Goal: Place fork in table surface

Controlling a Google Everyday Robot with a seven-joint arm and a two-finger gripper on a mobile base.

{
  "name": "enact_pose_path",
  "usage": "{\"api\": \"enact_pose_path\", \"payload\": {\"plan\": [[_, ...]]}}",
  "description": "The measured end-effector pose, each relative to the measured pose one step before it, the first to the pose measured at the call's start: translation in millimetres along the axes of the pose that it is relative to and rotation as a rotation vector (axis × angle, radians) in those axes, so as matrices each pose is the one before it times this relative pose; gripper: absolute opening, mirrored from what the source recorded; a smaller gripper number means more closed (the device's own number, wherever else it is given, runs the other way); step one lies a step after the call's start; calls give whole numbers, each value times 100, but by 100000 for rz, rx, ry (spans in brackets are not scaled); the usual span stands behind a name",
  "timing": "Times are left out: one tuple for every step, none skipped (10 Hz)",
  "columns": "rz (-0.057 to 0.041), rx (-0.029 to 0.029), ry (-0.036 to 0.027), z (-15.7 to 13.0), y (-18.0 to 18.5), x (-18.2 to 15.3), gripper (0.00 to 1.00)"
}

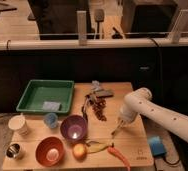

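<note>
My gripper [118, 126] hangs from the white arm [147, 107] that reaches in from the right. It points down at the table surface [129, 142], just right of the purple bowl [73, 127]. A slim pale tip [115, 133] below the gripper looks like the fork, close to or touching the wood. I cannot make out its tines. The tabletop is light tan wood with a small logo [139, 158] at its front right corner.
A green tray [29, 100] holding a grey-blue pad stands at the back left. An orange bowl [49, 150], small cups, a round fruit [79, 151], a banana peel [98, 146] and a chili pepper [118, 154] lie along the front. Dark red clutter [99, 107] sits mid-table.
</note>
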Motion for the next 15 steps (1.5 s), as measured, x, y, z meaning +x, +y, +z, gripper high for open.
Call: {"api": "enact_pose_path", "payload": {"plan": [[-185,-85,-490,123,39,36,80],[33,-694,-801,192,197,46,80],[157,-260,-429,65,49,98,80],[253,-970,-536,86,172,94,80],[57,-698,188,0,28,109,80],[230,-845,851,-317,-321,62,80],[295,-1490,894,-341,-201,57,80],[240,-459,390,-63,-15,68,80],[36,-109,22,-3,44,13,80],[88,-95,-20,-1,64,13,80],[-38,-22,-24,19,-12,-15,80],[-64,18,0,-5,-42,-17,80],[26,-13,6,-1,21,8,80],[-38,-13,-18,13,-7,-16,80],[-1,17,-3,2,-4,-2,80]]}}
